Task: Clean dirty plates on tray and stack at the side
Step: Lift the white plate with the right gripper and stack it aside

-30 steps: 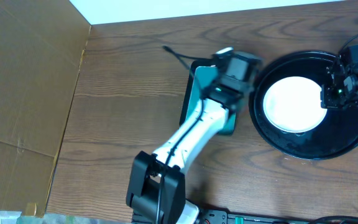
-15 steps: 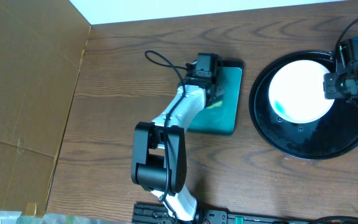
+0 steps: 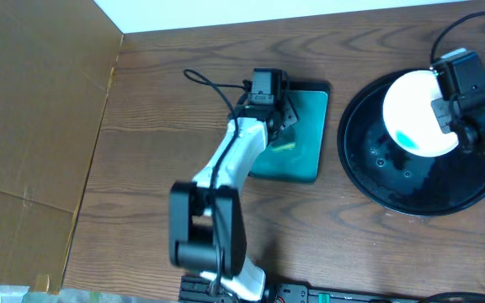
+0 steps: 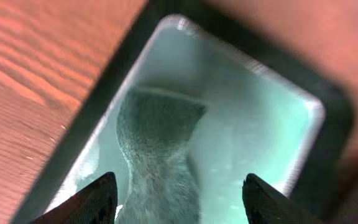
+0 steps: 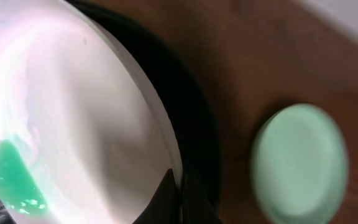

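One white plate with a turquoise smear hangs over the far part of the glossy black tray. My right gripper is shut on its right rim. In the right wrist view the fingers pinch the plate's edge, with the smear at lower left. My left gripper stands open above a small teal tray, over a grey sponge-like pad, with nothing held. From overhead the left gripper is over that teal tray's left side.
A pale green round disc lies on the wood table beyond the black tray's rim. A brown cardboard sheet covers the table's left side. A black cable trails from the left wrist.
The left arm moved left over the teal tray, its gripper now open. The right gripper carried the plate from the black tray's middle toward the far right.
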Controlling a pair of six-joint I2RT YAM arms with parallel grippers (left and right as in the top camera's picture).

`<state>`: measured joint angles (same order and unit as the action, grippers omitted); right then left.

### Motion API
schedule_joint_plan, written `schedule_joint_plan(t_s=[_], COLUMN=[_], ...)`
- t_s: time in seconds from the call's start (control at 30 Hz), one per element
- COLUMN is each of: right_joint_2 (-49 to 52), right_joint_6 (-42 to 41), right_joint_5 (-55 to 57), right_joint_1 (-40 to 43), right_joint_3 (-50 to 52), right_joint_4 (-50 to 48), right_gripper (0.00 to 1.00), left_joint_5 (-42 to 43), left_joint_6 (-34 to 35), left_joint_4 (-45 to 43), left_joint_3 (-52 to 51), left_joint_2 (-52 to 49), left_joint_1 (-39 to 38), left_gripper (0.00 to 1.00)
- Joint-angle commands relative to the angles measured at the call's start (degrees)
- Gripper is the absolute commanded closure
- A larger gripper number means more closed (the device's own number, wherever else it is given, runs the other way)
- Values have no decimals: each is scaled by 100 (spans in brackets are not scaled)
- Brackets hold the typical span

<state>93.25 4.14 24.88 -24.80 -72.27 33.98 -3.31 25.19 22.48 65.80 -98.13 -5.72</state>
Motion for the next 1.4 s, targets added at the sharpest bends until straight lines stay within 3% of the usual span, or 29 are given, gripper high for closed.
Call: schedule_joint_plan(t_s=[0.0,0.1,0.27,0.67,0.77,0.87,0.97,1.03,1.2,1.3,1.37], right_joint_2=[-195,-212,-212,-212,-212,-208,-173,-175,-293,-313,-284], right_joint_6=[1134,2107,3403,5893,5036,3995,3707,3731,3786,2634,1976], right_joint_5=[1309,2586,3733,4970,4769,4028,3300,3541,4081,3246,1259], right_joint_1=[-411,-981,-1606,-2356,-2479,-2509,-2476,-2439,-2170,-1849,-1392], right_joint_3=[-125,-125,-125,-125,-98,-39,0,-2,-2,-2,-2], right_joint_4=[-280,-752,-1482,-2865,-2798,-1530,-789,-970,-2487,-2221,-1211], right_gripper=[99,99,99,99,99,99,99,99,99,99,99], left_joint_5=[33,31,33,33,33,33,33,33,33,33,33], left_joint_6=[-98,-101,-98,-98,-98,-98,-98,-98,-98,-98,-98], left_joint_4=[59,168,192,192,192,192,192,192,192,192,192], left_joint_3=[-31,-31,-31,-33,-33,-33,-33,-33,-33,-33,-33], left_joint_2=[789,1248,1357,1346,1346,1346,1346,1346,1346,1346,1346], left_joint_1=[2,2,2,2,2,2,2,2,2,2,2], left_gripper=[31,23,22,21,21,21,21,21,21,21,21])
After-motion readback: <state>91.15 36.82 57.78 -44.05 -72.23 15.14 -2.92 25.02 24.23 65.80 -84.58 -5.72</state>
